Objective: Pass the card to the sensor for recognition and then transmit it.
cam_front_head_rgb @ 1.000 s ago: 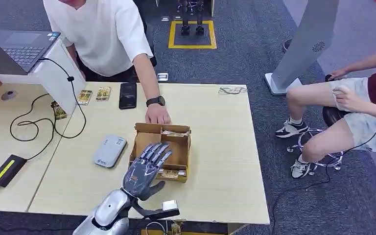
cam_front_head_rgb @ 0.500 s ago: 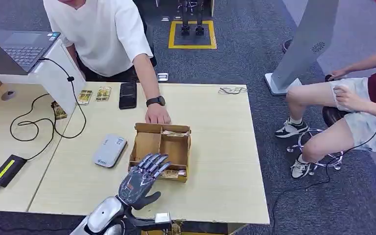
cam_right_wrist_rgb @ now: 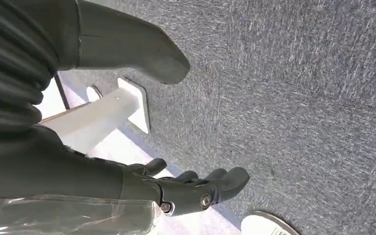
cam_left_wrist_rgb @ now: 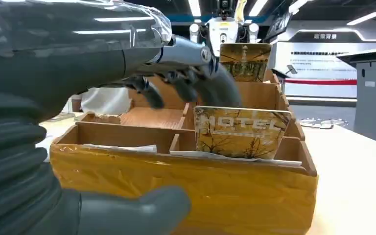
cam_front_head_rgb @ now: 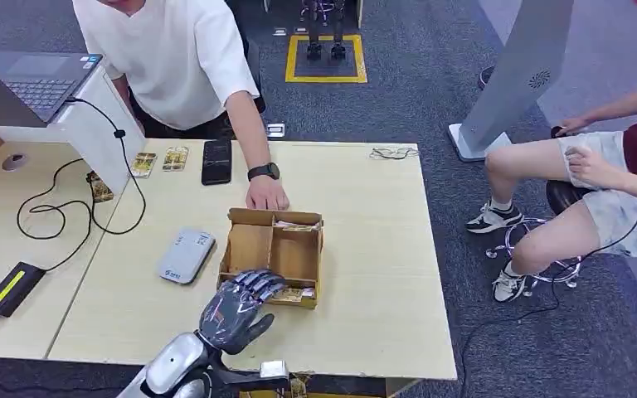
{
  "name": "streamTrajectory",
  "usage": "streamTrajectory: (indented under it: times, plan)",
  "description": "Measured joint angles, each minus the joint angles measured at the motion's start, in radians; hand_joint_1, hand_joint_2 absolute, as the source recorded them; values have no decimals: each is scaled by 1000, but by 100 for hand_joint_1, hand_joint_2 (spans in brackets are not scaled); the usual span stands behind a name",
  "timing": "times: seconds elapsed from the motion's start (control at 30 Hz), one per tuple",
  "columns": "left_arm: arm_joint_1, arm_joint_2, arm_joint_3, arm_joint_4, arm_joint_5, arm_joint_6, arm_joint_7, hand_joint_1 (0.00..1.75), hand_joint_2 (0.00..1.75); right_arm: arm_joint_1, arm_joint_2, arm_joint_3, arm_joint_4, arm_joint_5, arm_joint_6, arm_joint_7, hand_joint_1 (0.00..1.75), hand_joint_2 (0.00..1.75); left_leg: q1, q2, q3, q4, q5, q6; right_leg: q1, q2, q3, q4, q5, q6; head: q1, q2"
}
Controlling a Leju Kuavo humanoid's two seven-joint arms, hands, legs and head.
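Over the near edge of the cardboard box, the left hand hangs with its fingers curled forward and slightly apart above the front compartment, holding nothing; the thumb sits low outside the front wall. Just under those fingers stands the card, a hotel key card printed with bare trees, leaning upright in the near right compartment with its top edge clear above the wall. A second card stands in the far compartment. The near card looks thin, light, stiff and glossy, so it would likely slip under a loose touch and flex little; the best hold seems to be a pinch on the exposed top edge, thumb on one face and a finger on the other, lifting straight up so it does not catch the divider. The right hand hangs by the robot's side over carpet, fingers loosely apart and empty. Beyond the box, a person's hand rests at its far rim, and a grey card reader lies on the table just left of the box
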Motion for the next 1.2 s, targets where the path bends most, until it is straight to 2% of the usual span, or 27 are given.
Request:
streamTrajectory:
  times: [0.37,0.7,1.2]
  plan:
    - [0,4,0,-9,14,-12,-16,175,175,0,-1,0,2,0,-5,-6,0,175,0,0,0,0,0,0,0,0,0,0,0,0,0,0]
    - [0,10,0,-9,31,-61,-36,175,175,-1,-1,1,3,0,-12,-8,0,175,0,0,0,0,0,0,0,-1,1,0,0,0,0,0]
    - [4,16,0,-24,49,-47,-37,175,175,-1,-3,1,3,0,-12,-9,0,175,0,0,1,0,0,0,0,0,1,0,0,0,0,0]
